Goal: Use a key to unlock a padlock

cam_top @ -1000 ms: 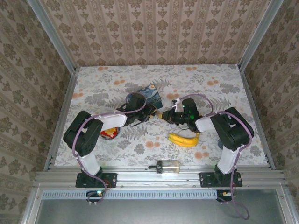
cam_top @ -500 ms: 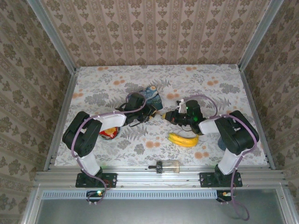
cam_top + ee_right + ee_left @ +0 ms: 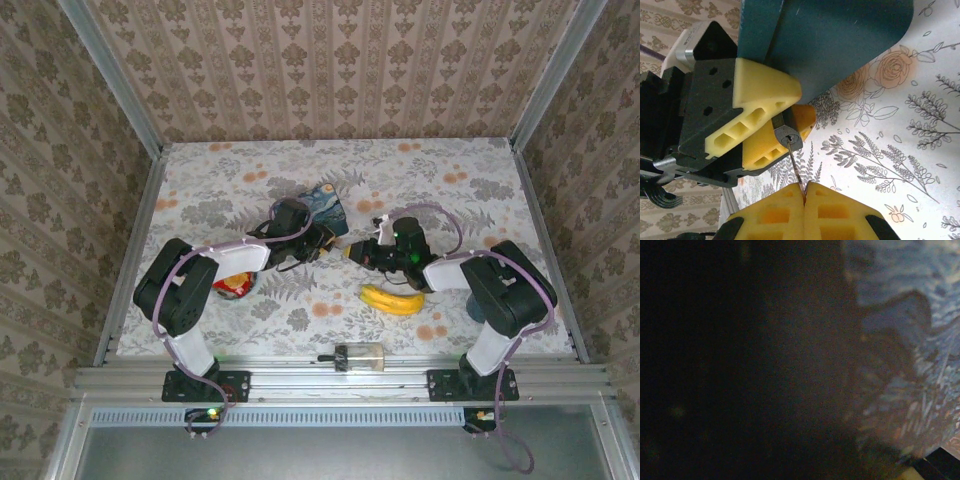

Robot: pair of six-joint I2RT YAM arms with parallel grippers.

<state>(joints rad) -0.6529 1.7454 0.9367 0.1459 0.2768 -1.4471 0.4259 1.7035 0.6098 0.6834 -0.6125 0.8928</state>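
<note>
Pinching the key (image 3: 795, 167) in my right gripper (image 3: 804, 192), tip seemingly in the padlock (image 3: 786, 136) clamped by my left gripper (image 3: 784, 129), I risk bending it by twisting off-axis.

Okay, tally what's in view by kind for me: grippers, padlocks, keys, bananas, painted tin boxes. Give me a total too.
Grippers: 2, the left gripper and the right gripper
padlock: 1
key: 1
bananas: 2
tin box: 1
Total: 7
</note>
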